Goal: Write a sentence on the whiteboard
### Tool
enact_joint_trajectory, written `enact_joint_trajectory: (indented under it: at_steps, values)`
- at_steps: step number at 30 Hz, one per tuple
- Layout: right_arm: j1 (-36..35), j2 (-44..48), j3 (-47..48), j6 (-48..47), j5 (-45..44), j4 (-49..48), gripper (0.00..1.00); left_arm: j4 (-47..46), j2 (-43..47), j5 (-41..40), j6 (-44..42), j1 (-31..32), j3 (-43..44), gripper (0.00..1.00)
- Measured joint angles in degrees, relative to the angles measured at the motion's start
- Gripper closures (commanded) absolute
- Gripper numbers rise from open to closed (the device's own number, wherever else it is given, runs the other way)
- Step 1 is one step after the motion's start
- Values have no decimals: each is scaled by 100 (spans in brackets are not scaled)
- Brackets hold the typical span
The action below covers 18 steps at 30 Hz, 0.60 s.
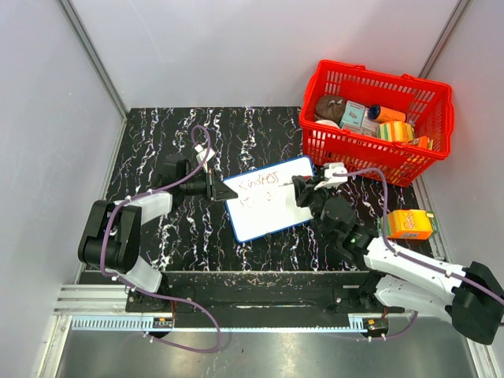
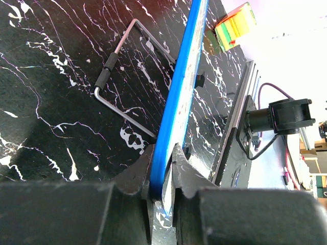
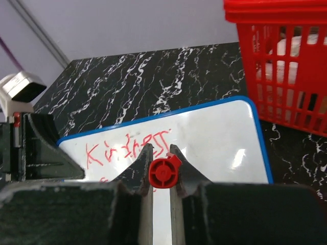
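Observation:
The whiteboard (image 1: pixel 276 214), white with a blue frame, lies tilted in the middle of the black marble table. The sentence (image 1: pixel 260 180) is in red marker near its top edge, and a short second line starts below. In the right wrist view the sentence (image 3: pixel 125 148) reads roughly "Kindness". My left gripper (image 1: pixel 221 191) is shut on the whiteboard's left edge, and the blue frame (image 2: pixel 184 76) runs between its jaws (image 2: pixel 163 158). My right gripper (image 1: pixel 304 190) hovers over the board's right part. It (image 3: pixel 159 148) is shut on a red marker (image 3: pixel 164 172), seen end-on.
A red basket (image 1: pixel 378 150) with packaged goods stands at the back right, close to the board's top right corner (image 3: pixel 286 66). An orange carton (image 1: pixel 408 224) sits by the right arm. A bent metal wire (image 2: pixel 115 61) stand is attached to the back of the board.

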State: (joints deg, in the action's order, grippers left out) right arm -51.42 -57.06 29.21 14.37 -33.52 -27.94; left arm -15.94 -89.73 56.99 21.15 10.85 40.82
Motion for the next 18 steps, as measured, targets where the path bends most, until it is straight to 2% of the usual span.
enact_joint_trajectory:
  at_steps: [10,18]
  values:
    - [1322,203,-24,330,1137,188,100,0,0,0,0,0,0,100]
    - [1427,219,-31,337,1825,391,100,0,0,0,0,0,0,100]
